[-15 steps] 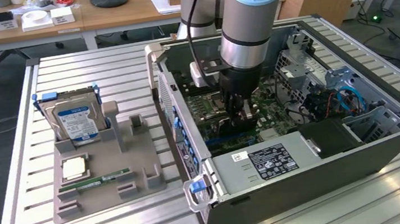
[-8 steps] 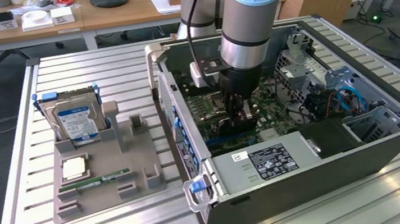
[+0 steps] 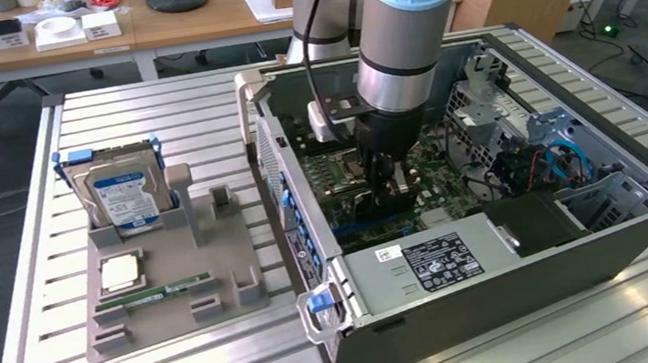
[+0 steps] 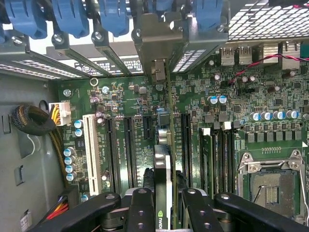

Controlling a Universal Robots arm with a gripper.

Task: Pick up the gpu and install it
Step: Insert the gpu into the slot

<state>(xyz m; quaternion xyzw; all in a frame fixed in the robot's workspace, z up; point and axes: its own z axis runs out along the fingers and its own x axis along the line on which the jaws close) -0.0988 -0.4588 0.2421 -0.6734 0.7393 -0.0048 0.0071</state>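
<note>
Two fingers (image 4: 141, 212) of my claw (image 4: 166, 210) clamp the gpu (image 4: 163, 164), held edge-on over the motherboard (image 4: 120, 96) inside the open computer case (image 3: 498, 308), among the black expansion slots (image 4: 128, 145). Pickup looks done and installing is in hand; seating, I judge, calls for the card's edge square over its slot.
</note>
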